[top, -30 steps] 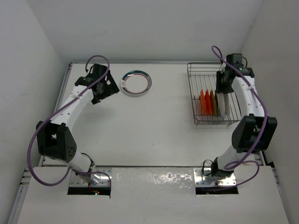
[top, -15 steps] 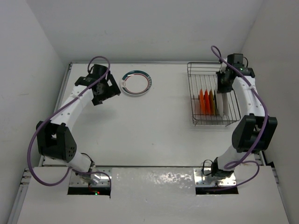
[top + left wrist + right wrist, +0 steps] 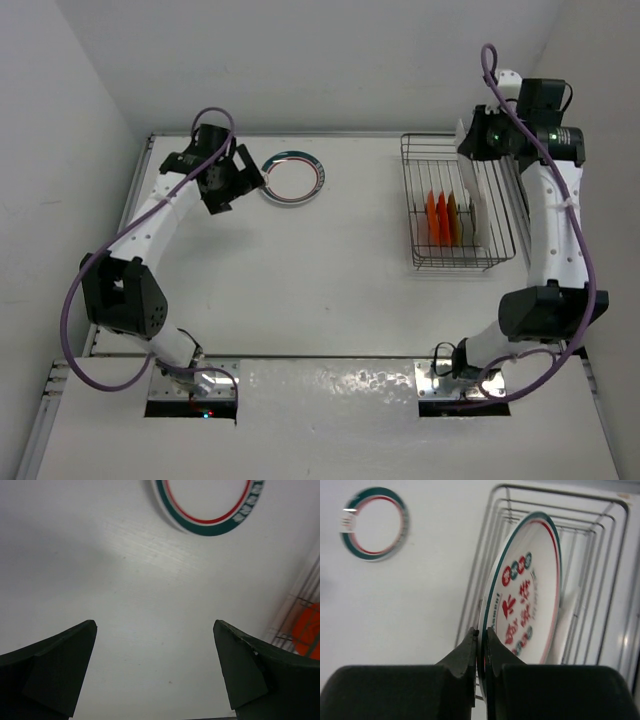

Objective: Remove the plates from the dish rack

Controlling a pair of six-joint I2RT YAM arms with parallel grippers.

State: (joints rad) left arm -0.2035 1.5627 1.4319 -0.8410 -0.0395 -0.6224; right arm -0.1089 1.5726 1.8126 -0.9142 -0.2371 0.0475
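The wire dish rack (image 3: 428, 170) stands at the far right of the table. Orange-red plates (image 3: 437, 218) and an amber one (image 3: 454, 216) stand upright in it. My right gripper (image 3: 478, 140) is shut on the rim of a white plate with a teal rim and red lettering (image 3: 527, 595) and holds it on edge above the rack (image 3: 600, 540); its fingers (image 3: 481, 632) pinch the upper rim. Another teal-rimmed white plate (image 3: 291, 177) lies flat on the table. My left gripper (image 3: 250, 182) is open and empty just left of it; its rim shows in the left wrist view (image 3: 210, 525).
White walls close the table on the left, back and right. The rack's corner (image 3: 300, 610) and an orange plate (image 3: 311, 630) show at the right edge of the left wrist view. A pale shape (image 3: 568, 617) sits behind the held plate.
My right gripper has risen with the white plate, lifting it up out of the rack. My left gripper has shifted a little toward the plate on the table.
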